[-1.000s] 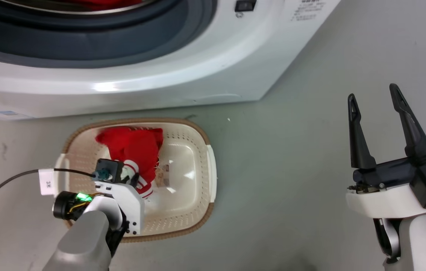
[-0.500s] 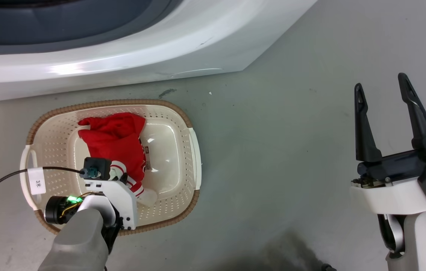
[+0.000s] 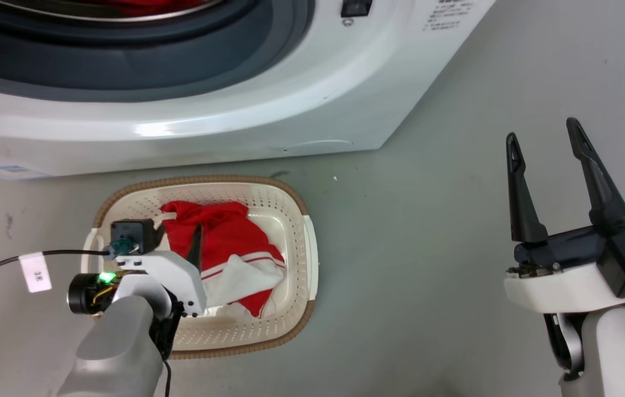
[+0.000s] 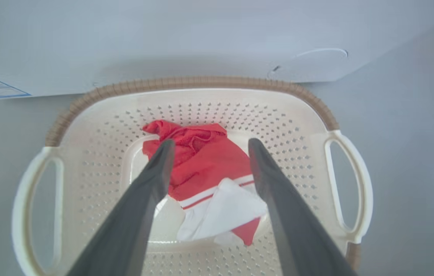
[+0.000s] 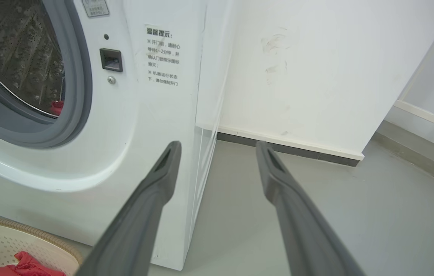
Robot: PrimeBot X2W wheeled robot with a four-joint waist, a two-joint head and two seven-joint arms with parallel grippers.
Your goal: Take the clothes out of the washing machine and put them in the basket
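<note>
The cream basket (image 3: 297, 199) stands on the floor in front of the white washing machine (image 3: 235, 121). One of the clothes, a red garment with a white panel (image 3: 235, 251), lies loose on the basket's bottom. My left gripper (image 3: 180, 230) hovers over the basket's left half. In the left wrist view it (image 4: 210, 143) is open above the garment (image 4: 201, 165), inside the basket rim (image 4: 201, 81), holding nothing. More red cloth (image 5: 58, 108) shows inside the steel drum. My right gripper (image 3: 542, 128) is open and empty over bare floor, far to the right.
The machine's right corner (image 5: 201, 126) and a white wall with a dark baseboard (image 5: 289, 145) stand ahead of the right gripper (image 5: 217, 143). A black cable with a white tag (image 3: 35, 271) trails from the left wrist. Grey floor lies between basket and right arm.
The left gripper opened and let go of the red garment, which now lies spread in the basket. The head camera dipped down and came back up. The right arm stayed put.
</note>
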